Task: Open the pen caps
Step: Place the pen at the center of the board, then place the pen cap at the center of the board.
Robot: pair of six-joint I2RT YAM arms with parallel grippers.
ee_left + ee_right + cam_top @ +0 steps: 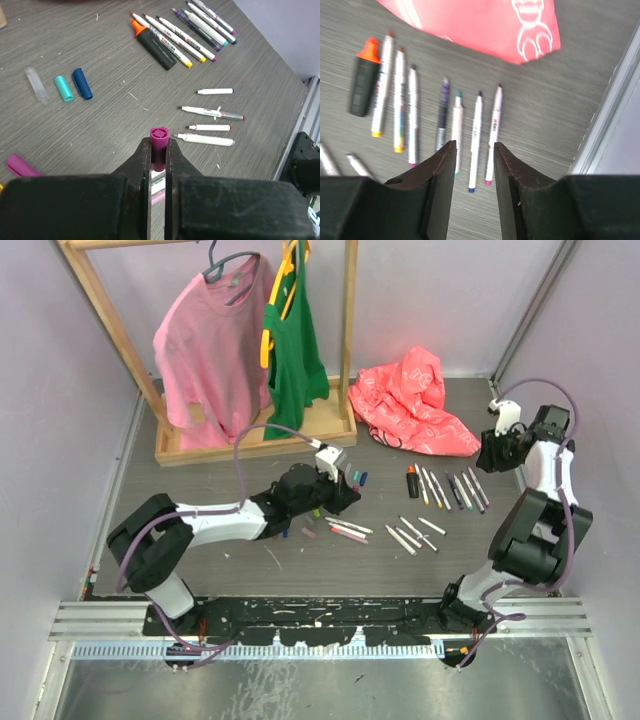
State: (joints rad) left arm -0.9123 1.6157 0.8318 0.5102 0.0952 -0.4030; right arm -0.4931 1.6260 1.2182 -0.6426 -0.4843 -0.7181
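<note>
Left hand (159,146) is clamped tight on a purple cap (159,134), whose round end points away from the wrist, along the fingers. A white glint sits between the fingers below it; I cannot tell whether a barrel is in there. Several loose caps (63,88) lie on the desk (400,575) off to its left. Right hand (474,146) is well apart at the far right, partly open and empty, touching nothing. It hangs over the row of pens (476,135), which lies directly beneath it. Their long axes run with the fingers, so closing would pinch across a barrel. The right hand is the nearer one for that row. Black highlighter (361,87) sits at the row's left end.
</note>
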